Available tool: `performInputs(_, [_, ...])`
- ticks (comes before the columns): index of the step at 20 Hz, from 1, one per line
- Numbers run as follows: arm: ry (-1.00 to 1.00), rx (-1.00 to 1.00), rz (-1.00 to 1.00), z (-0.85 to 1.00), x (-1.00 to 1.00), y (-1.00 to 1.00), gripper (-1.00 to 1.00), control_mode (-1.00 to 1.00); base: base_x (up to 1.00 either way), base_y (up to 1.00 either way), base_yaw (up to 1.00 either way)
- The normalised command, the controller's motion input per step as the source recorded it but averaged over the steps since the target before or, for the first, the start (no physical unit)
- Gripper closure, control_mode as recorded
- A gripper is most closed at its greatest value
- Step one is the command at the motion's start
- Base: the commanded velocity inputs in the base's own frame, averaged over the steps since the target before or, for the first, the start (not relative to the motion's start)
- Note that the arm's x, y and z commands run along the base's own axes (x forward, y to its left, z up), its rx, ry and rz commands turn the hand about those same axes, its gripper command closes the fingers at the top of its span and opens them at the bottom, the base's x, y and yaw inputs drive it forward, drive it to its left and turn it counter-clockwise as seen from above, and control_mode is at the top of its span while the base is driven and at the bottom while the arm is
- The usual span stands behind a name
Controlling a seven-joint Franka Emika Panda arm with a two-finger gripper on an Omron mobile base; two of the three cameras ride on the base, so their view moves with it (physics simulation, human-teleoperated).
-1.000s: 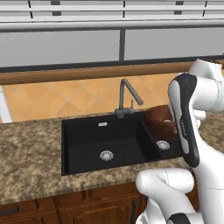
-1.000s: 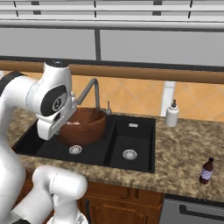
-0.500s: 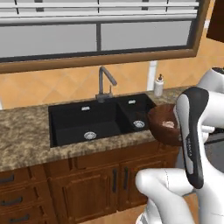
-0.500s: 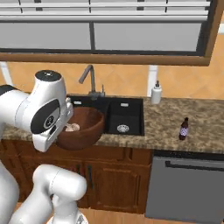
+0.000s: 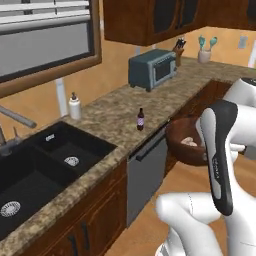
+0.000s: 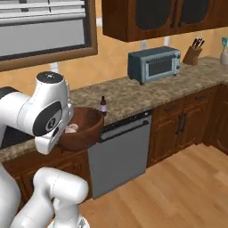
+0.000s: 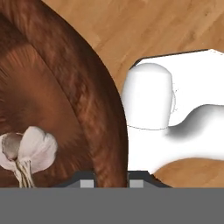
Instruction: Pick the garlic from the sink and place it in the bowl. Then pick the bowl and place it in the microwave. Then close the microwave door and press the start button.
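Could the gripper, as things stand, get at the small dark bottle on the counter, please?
Probably not yet: the gripper is closed on the rim of the bowl, which holds the garlic. The bottle stands free on the counter just beyond, but the gripper would first have to put the bowl down.

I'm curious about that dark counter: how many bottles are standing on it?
2: a white soap bottle against the wall behind the sink, and a small dark bottle near the counter's front edge, above the dishwasher.
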Motion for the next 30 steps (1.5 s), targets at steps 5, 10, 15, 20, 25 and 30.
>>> performInputs(5, [0.00, 0.00, 0.00, 0.00, 0.00, 0.00, 1.00, 1.00, 0.00, 0.11, -1.00])
performInputs(10, [0.00, 0.00, 0.00, 0.00, 0.00, 0.00, 1.00, 1.00, 0.00, 0.12, -1.00])
performInputs(15, [0.00, 0.00, 0.00, 0.00, 0.00, 0.00, 1.00, 1.00, 0.39, 0.05, -0.75])
performInputs(20, [0.00, 0.00, 0.00, 0.00, 0.00, 0.00, 1.00, 1.00, 1.00, -0.46, 0.02])
performInputs(25, [0.00, 0.00, 0.00, 0.00, 0.00, 0.00, 1.00, 1.00, 1.00, -0.96, 0.29])
performInputs(30, [0.00, 0.00, 0.00, 0.00, 0.00, 0.00, 1.00, 1.00, 1.00, -0.93, 0.35])
